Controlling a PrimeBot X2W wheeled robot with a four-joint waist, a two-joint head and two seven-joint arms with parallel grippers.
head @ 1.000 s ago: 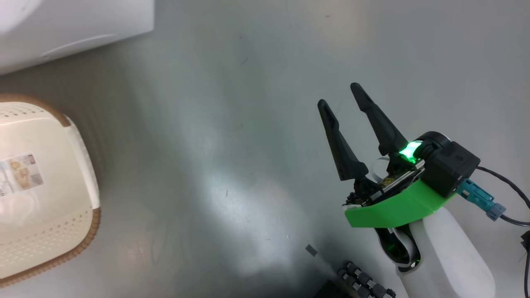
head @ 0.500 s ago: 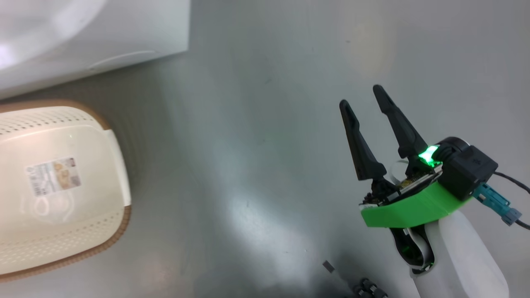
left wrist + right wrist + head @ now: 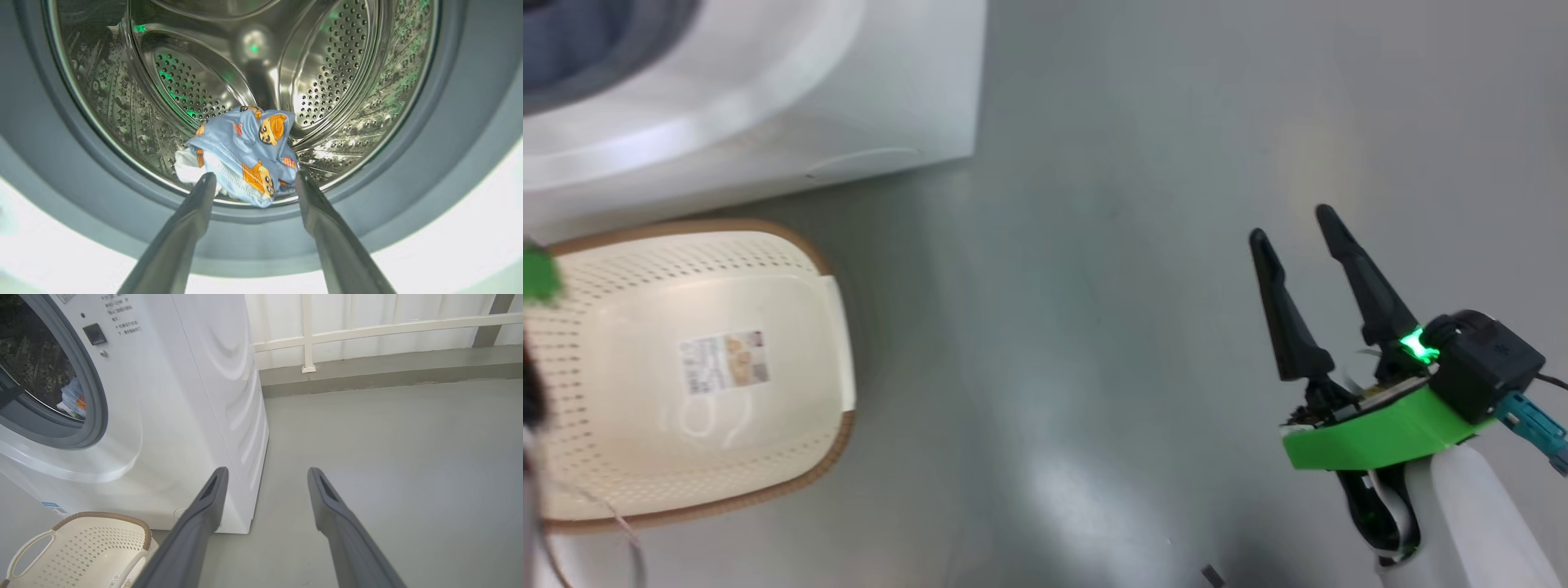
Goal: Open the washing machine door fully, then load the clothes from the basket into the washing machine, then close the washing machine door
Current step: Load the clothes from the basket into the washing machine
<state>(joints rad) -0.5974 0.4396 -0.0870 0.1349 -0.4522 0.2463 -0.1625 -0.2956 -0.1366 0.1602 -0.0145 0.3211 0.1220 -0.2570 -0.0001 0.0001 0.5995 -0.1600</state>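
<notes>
**LOAD STATUS: CLOTHES IN DRUM, JAWS CLEAR**

The left gripper (image 3: 254,178) is aimed straight into the washing machine (image 3: 196,396), with its jaws spread wide and nothing clamped between them. The clothes (image 3: 245,151) lie dead ahead of the fingertips as a crumpled bundle on the bottom of the drum (image 3: 335,81), just behind the front lip. The bundle's longer side runs across the gap between the fingers. The basket (image 3: 792,482) is seen empty on the floor (image 3: 1054,327), just in front of the machine. The right gripper (image 3: 1292,222) is also held wide open and empty, well apart to the right over bare floor. Loading is judged complete; the left arm is the nearer one for the door closing that remains.
</notes>
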